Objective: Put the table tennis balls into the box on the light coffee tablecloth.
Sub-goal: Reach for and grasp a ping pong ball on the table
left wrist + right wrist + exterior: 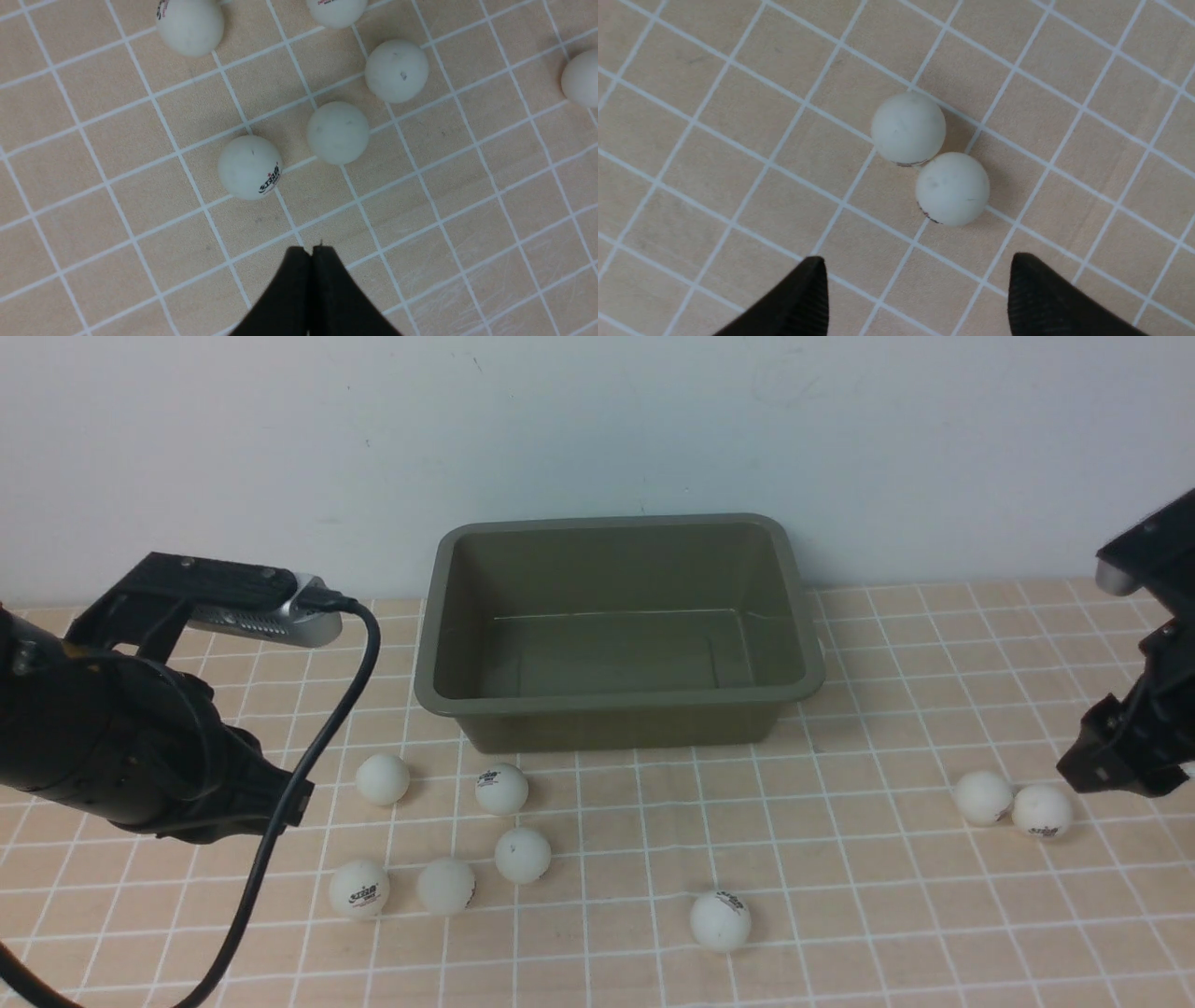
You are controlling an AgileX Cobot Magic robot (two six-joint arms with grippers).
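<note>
The olive-green box (616, 702) stands empty at the back middle of the light coffee tablecloth (840, 896). Several white table tennis balls lie loose on the cloth: a cluster front left around one ball (522, 855), a single ball (720, 921) in front, and a touching pair (983, 797) at the right. My right gripper (917, 259) hangs open just above and beside that pair (952, 189), holding nothing. My left gripper (312, 249) is shut and empty, its tips a short way from a logo ball (250, 167).
A black cable (317, 747) from the left wrist camera loops down over the cloth beside the left cluster. A pale wall (597, 420) rises right behind the box. Bare cloth lies between the box's front and the single ball.
</note>
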